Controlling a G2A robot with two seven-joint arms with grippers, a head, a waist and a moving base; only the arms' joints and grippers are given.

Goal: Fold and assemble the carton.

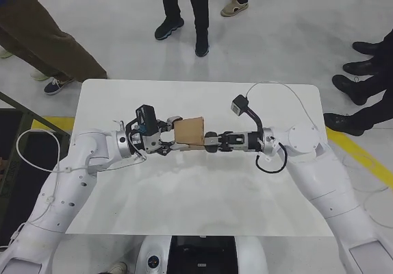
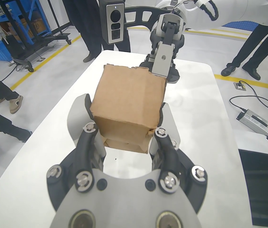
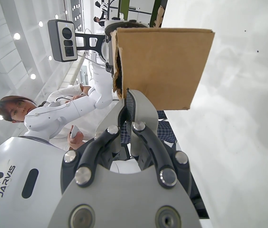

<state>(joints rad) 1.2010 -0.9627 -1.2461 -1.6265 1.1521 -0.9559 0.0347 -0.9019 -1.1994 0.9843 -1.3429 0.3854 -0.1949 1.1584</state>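
Left wrist view: the left pincer stands wide, its two fingers pressed against opposite side walls of the carton, which sits between them as a squared-up box with its upper face closed. Beneath the box's end nearest this pincer a second layer of cardboard shows, lying under the body. At the box's far end the right pincer meets its upper corner.

The right wrist view gives the other side: the right pincer is nearly closed, its ribbed black pads nipping a thin cardboard edge at one corner of a flat, smooth panel. Beside that grip the board's cut edge is ragged, with the fluted core laid bare.

The top view shows the two arms coming in from opposite sides, with the carton held between both pincers above the middle of the table. Whether it touches the surface I cannot tell.

The carton is matte brown corrugated board, torn and frayed at some corners. The fingers are pale grey metal plates with dark rubbery linings, hinged on black links with round silver bolts. The table is white, smooth and slightly glossy, with rounded corners and a few dark specks.
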